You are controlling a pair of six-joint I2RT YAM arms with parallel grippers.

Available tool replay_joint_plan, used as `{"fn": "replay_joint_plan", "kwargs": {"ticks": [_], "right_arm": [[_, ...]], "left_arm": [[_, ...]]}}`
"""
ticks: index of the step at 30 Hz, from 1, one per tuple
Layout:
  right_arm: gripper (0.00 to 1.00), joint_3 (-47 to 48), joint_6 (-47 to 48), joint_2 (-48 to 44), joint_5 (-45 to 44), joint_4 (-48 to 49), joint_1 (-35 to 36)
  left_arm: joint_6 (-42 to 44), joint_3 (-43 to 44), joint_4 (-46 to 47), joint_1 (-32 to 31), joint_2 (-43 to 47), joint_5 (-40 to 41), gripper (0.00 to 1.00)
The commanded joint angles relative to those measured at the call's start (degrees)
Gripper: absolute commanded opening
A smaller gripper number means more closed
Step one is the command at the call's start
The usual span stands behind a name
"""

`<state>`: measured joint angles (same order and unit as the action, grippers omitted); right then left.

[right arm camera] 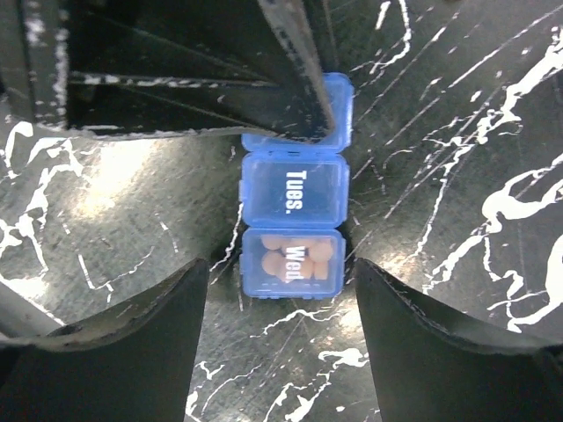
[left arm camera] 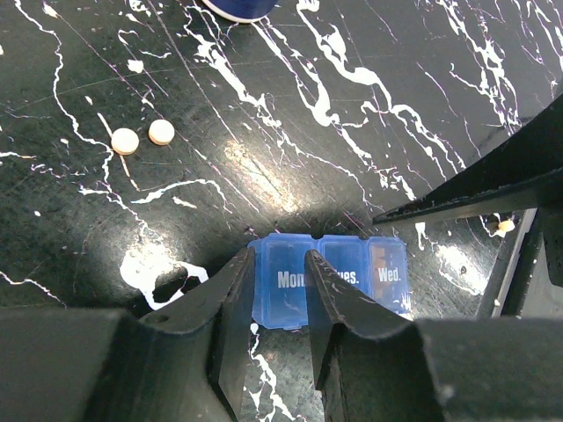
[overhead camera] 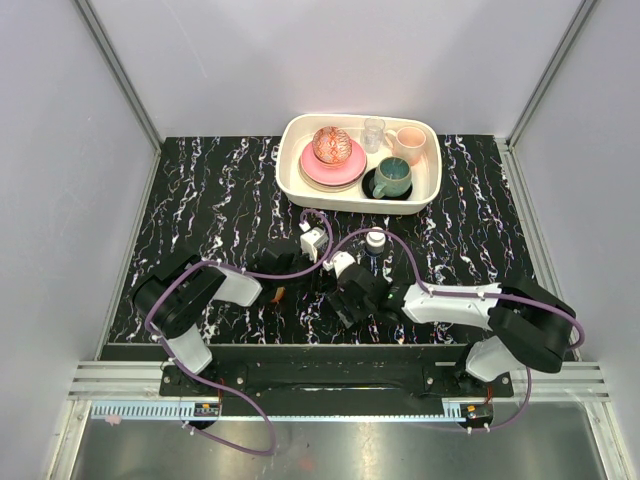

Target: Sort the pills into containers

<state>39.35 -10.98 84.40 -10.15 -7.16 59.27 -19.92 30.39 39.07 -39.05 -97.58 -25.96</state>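
The black marbled table (overhead camera: 220, 200) sat within pale walls. The left gripper (left arm camera: 280, 264) pinched the Mon. end of the blue pill box (right arm camera: 293, 202). The right gripper (right arm camera: 280, 268) straddled its Wed. end, fingers spread, the box's long axis running from one gripper to the other. Two loose pills (left arm camera: 161, 132) lay well apart from it.

We see the left claw (left arm camera: 280, 264) pinching the pill box (left arm camera: 387, 274).
Its "Mon." end is gripped; two pills (left arm camera: 125, 141) lie well away on the tabletop (left arm camera: 290, 132).
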Motion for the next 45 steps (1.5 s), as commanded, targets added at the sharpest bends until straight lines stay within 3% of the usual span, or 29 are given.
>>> {"fn": "replay_joint_plan", "kwargs": {"ticks": [1, 7, 11, 17, 22, 24, 26, 28, 38, 44, 45], "right_arm": [[0.72, 1.69, 0.7, 0.5, -5.58, 1.97, 0.5], [0.67, 1.6, 0.96, 1.11, -7.78, 2.67, 0.59], [0.56, 1.69, 0.96, 1.73, -7.52, 3.03, 0.5], [0.52, 2.04, 0.97, 3.05, -5.67, 3.29, 0.5], [0.34, 1.69, 0.79, 2.09, -5.76, 3.29, 0.5], [0.28, 1.34, 0.35, 0.95, -5.84, 3.29, 0.5], [0.13, 0.47, -1.48, -0.19, -6.89, 3.2, 0.5], [0.06, -0.93, -2.72, -3.27, -8.3, 2.76, 0.59], [0.05, -1.91, -5.1, -15.13, -6.98, -1.8, 0.5], [0.04, 1.42, -4.31, -22.17, -5.77, -6.72, 0.5], [0.04, 2.65, -4.05, -23.13, -5.06, -7.86, 0.5]], "left_arm": [[1.73, -0.25, -3.83, 0.02, -0.51, -1.29, 0.33], [1.82, 0.02, -3.83, 0.02, -0.68, -1.73, 0.33], [1.82, 0.02, -3.91, 0.11, -0.68, -1.82, 0.33], [1.82, 0.19, -4.0, 0.02, -0.86, -1.99, 0.33], [1.64, 0.02, -3.83, 0.02, -0.51, -2.26, 0.34], [1.12, -0.07, -3.74, 0.02, 0.72, -2.17, 0.41], [0.5, -0.07, -3.74, 0.11, 2.56, -1.73, 0.51], [-1.51, 0.02, -3.39, 0.29, 4.14, -1.47, 0.59], [-13.2, 0.37, -3.03, 3.71, 19.16, 1.43, 0.74], [-27.6, -0.77, -3.75, 5.12, 26.29, 4.16, 0.78], [-33.54, -1.38, -2.35, 4.95, 26.82, 4.51, 0.78]]}}
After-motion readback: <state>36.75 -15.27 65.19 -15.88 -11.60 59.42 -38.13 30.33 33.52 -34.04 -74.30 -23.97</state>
